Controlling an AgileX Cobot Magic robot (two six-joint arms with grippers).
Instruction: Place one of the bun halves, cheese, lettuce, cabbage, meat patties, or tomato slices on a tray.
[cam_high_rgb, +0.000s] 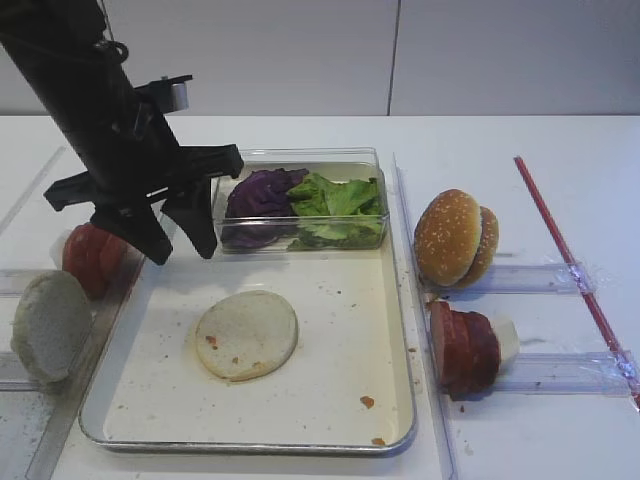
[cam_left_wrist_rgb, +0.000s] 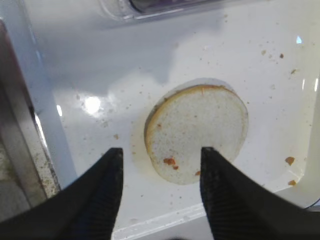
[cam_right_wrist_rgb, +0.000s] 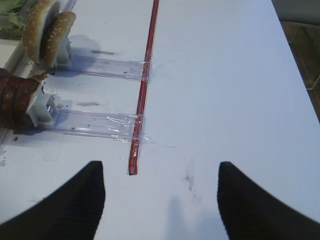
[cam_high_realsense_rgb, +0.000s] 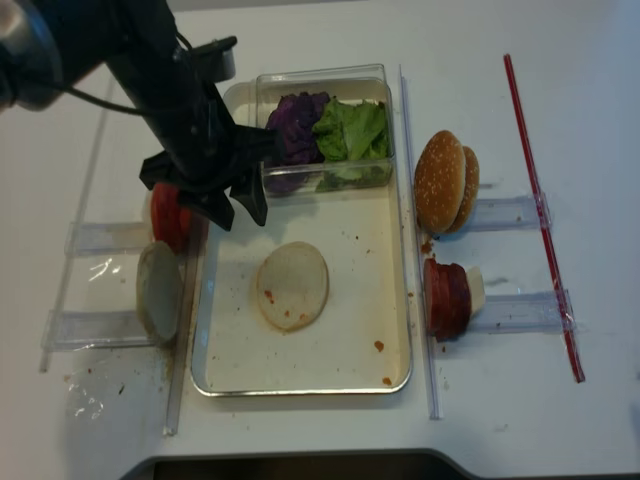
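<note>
— While the left gripper (cam_high_rgb: 180, 246) is hovering above the tray's (cam_high_rgb: 400, 300) far left corner with its black fingers spread apart and nothing between them, where is the bun half sitting?

— The pale bun half (cam_high_rgb: 247, 334) is lying flat on the tray's cream, crumb-speckled floor, left of centre, cut face up, round and off-white with a few reddish specks. A clear plastic box (cam_high_rgb: 300, 160) is resting at the tray's far edge, holding the dark purple cabbage (cam_high_rgb: 262, 197) beside the ruffled green lettuce (cam_high_rgb: 335, 205).

— And the right wrist view?

— The right gripper (cam_right_wrist_rgb: 161, 200) is showing two dark fingertips standing wide apart over bare white desk. Sesame buns (cam_right_wrist_rgb: 47, 32) and the brown-red meat patties (cam_right_wrist_rgb: 17, 102) are standing on edge in clear plastic holders at the left edge, with a red strip (cam_right_wrist_rgb: 144, 85) taped nearby.

— The left wrist view?

— The bun half (cam_left_wrist_rgb: 197, 132) is lying just beyond the parted jaws, its rim faintly golden, untouched.

— And the second overhead?

— The tomato slices (cam_high_realsense_rgb: 168, 215) are glinting red just off the tray's left rim, next to another pale bun (cam_high_realsense_rgb: 158, 292) standing on edge.
</note>
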